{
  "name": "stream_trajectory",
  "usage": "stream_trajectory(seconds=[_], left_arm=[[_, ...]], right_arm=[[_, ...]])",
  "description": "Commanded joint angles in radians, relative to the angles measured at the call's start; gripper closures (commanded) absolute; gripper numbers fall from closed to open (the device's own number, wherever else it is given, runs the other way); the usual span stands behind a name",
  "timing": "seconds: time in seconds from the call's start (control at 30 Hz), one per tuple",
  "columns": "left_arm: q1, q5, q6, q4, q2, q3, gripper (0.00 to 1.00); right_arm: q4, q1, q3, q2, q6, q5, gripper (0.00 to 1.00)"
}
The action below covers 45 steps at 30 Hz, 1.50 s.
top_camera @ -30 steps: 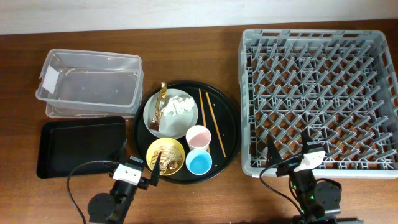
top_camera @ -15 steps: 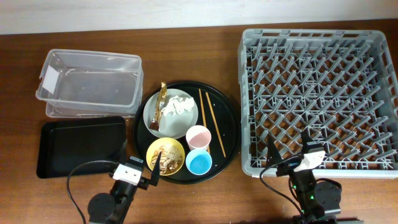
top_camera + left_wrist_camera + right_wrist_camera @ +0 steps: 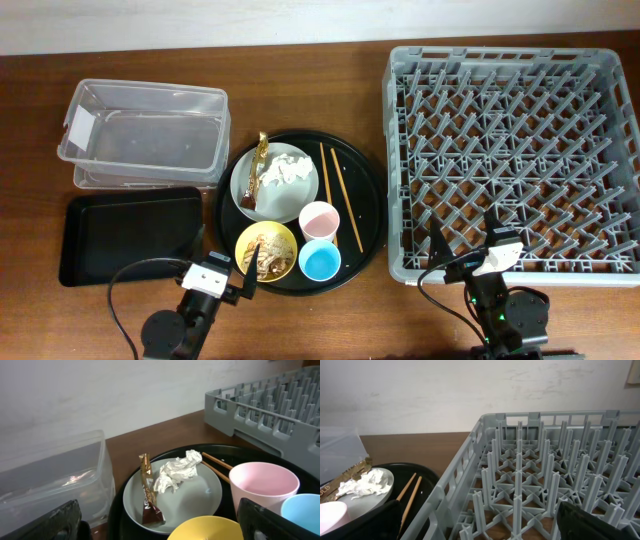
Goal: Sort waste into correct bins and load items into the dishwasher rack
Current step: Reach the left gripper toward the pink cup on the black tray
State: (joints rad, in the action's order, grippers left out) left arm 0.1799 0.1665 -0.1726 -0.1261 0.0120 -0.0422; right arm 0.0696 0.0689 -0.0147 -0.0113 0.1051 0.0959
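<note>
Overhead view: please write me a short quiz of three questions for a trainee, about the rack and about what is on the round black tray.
1. True or false: the dishwasher rack holds no dishes yet.
2. What lies on the grey plate? A) nothing at all B) the white tissue and the wrapper strip C) a metal spoon
3. Fill in the colour: the food scraps sit in the ____ bowl.
Key: 1 true; 2 B; 3 yellow.
</note>
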Motion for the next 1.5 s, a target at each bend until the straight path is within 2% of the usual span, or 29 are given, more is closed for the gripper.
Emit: stream_trajectory(seconds=[0.0,0.07,0.17,0.23,0.33,0.4,0.5,0.63,0.77,0.87,1.03,1.1,1.17,1.2,1.27,1.37,1.47], left_arm=[[-0.004,0.136,-0.008,0.014,-0.004,0.006,0.01],[-0.004,0.328,-0.008,0.046,-0.004,0.005,0.01],[-0.005,0.418,-0.008,0.077,-0.004,0.002,0.01],[-0.005,0.433,0.064,0.143,-0.004,-0.017,0.01],[-0.005,0.44,0.121,0.162,-0.001,-0.153,0.0],[-0.005,0.438,0.12,0.068,0.034,-0.306,0.0],[-0.005,0.401,0.12,-0.185,0.181,-0.559,0.01],[-0.005,0.402,0.12,-0.485,0.444,-0.855,0.01],[-0.005,0.422,0.12,-0.582,0.576,-0.972,0.0],[-0.005,0.524,0.139,-0.585,0.581,-0.973,0.0],[-0.004,0.547,0.147,-0.596,0.584,-0.973,0.01],[-0.004,0.5,0.186,-0.642,0.6,-0.973,0.01],[-0.004,0.436,0.188,-0.712,0.659,-0.973,0.1],[-0.002,0.424,0.188,-0.743,0.698,-0.973,0.11],[0.034,0.365,0.219,-0.809,0.806,-0.973,0.22],[0.168,0.231,0.261,-0.83,0.986,-0.973,0.35],[0.343,0.002,0.344,-0.798,1.157,-0.974,0.36]], right_arm=[[-0.003,-0.004,0.009,0.007,0.005,0.005,0.01],[-0.031,-0.004,0.006,0.007,0.011,0.131,0.01],[0.034,-0.004,-0.068,0.007,0.011,0.294,0.01],[0.178,-0.004,-0.174,0.005,0.015,0.309,0.01],[0.526,-0.004,-0.476,-0.024,0.014,0.24,0.01],[0.718,-0.004,-0.679,-0.09,-0.005,0.204,0.01],[0.949,-0.004,-0.936,-0.234,-0.023,0.203,0.01],[1.115,-0.004,-1.139,-0.388,-0.021,0.223,0.01],[1.121,-0.004,-1.181,-0.402,-0.02,0.398,0.01],[1.121,-0.004,-1.181,-0.402,-0.02,0.51,0.01],[1.13,-0.004,-1.181,-0.402,-0.019,0.5,0.01],[1.147,-0.004,-1.181,-0.404,-0.019,0.454,0.02],[1.192,-0.004,-1.181,-0.423,-0.018,0.338,0.01],[1.207,-0.004,-1.181,-0.437,0.006,0.304,0.01],[1.234,-0.004,-1.181,-0.473,0.034,0.3,0.01],[1.235,-0.004,-1.181,-0.514,0.034,0.319,0.01],[1.236,-0.004,-1.181,-0.524,0.034,0.326,0.01]])
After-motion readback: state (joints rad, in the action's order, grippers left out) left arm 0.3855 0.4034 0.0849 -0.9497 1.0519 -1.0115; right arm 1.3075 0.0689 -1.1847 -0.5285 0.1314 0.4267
